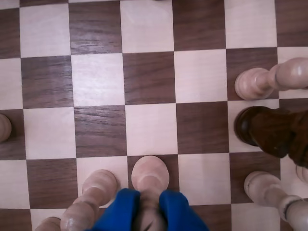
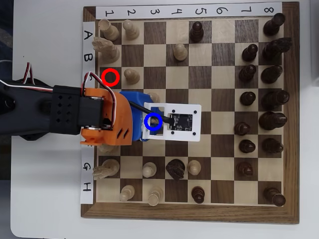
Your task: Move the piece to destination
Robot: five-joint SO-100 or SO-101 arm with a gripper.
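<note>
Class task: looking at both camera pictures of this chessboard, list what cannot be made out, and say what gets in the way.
- Destination, overhead view: its square is mostly covered by the arm's white camera plate.
- The piece, wrist view: its top is hidden behind the gripper; actual contact unclear.
- Pale pieces at the wrist view's left and right edges: cut off.

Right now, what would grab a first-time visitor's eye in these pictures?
In the overhead view, the orange and black arm reaches over the chessboard from the left, with a red circle drawn on a square beside it and a blue circle over its gripper. In the wrist view, the blue gripper closes around a pale piece at the bottom edge.
</note>
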